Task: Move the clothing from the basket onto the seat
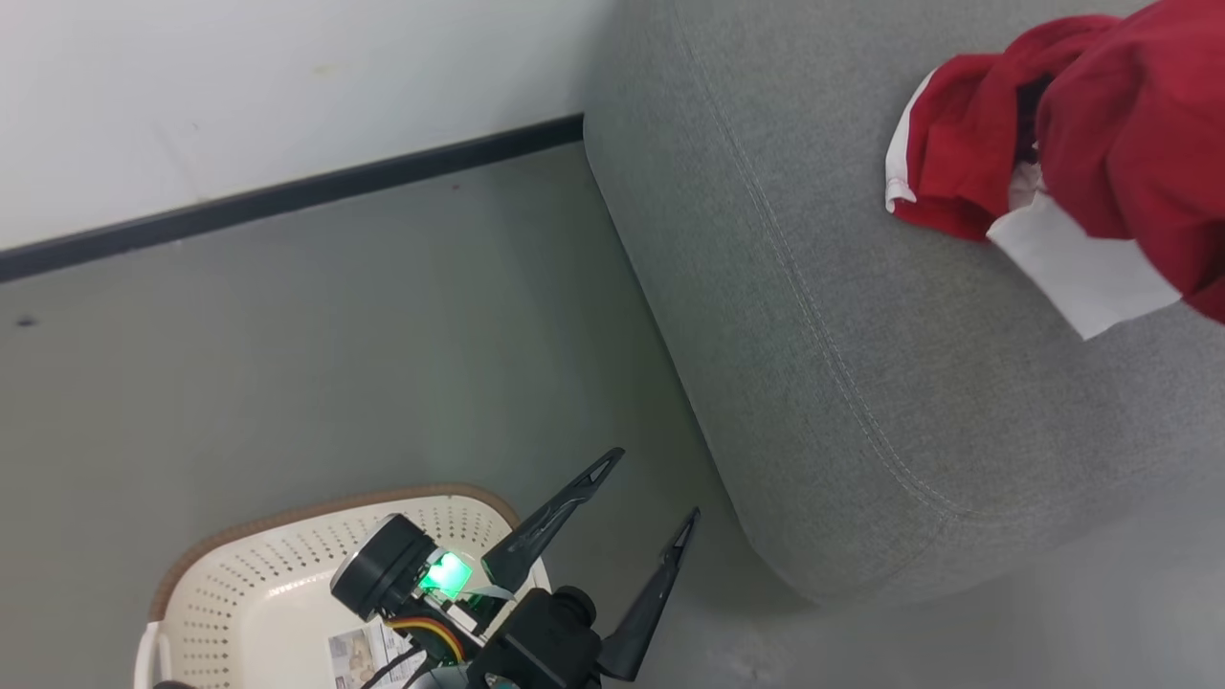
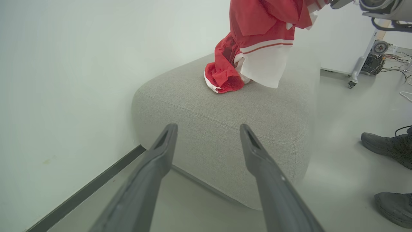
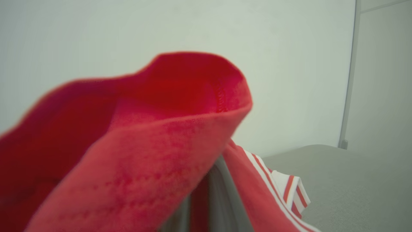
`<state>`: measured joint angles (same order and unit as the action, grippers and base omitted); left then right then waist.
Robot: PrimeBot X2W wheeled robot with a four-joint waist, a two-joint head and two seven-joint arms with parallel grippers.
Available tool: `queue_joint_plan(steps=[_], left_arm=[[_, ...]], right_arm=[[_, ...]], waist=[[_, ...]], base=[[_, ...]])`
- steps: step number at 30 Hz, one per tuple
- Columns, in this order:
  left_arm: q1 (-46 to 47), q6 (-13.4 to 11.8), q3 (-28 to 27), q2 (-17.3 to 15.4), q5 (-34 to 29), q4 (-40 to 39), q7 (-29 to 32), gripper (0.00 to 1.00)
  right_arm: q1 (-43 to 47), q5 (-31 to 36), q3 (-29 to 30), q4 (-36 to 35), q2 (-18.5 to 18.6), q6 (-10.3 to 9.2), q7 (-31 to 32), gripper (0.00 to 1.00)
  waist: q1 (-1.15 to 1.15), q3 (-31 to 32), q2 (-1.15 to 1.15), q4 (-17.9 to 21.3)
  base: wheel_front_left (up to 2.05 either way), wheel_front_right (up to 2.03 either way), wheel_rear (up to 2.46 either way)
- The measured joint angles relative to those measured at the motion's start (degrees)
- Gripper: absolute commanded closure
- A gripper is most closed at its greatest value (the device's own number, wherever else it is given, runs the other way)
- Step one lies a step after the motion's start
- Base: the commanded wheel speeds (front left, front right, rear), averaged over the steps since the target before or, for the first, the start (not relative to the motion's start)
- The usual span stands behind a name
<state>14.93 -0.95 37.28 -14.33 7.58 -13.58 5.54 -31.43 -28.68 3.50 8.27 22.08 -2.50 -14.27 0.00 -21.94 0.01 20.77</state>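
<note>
The red clothing (image 1: 1110, 124) with white trim hangs over the grey seat (image 1: 861, 316) at the head view's upper right, and its lower folds rest on the cushion. In the left wrist view the clothing (image 2: 257, 35) dangles from my right arm (image 2: 383, 9), bottom end touching the seat (image 2: 225, 129). Red clothing (image 3: 135, 145) drapes over my right gripper, and both grey fingers show beneath it. My left gripper (image 1: 656, 488) is open and holds nothing, above the floor between basket and seat. The cream basket (image 1: 316, 512) at lower left shows a paper label (image 1: 364, 655).
A white wall with a black baseboard (image 1: 287, 196) runs behind the grey floor. In the left wrist view a person's dark shoes (image 2: 386, 146) stand right of the seat, with a wheeled stand (image 2: 360, 64) and cables beyond.
</note>
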Motion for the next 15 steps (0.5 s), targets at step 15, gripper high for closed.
queue_joint_plan(steps=[15], left_arm=[[4.0, 1.6, 1.4, -0.2, -1.6, -1.8, 2.9, 0.00]], right_arm=[[-12.9, -1.3, 4.6, 8.3, 3.6, 2.69, -0.2, 1.00]], waist=[[0.01, -8.5, 0.00, 1.0]], base=[[0.00, 0.00, 0.00]])
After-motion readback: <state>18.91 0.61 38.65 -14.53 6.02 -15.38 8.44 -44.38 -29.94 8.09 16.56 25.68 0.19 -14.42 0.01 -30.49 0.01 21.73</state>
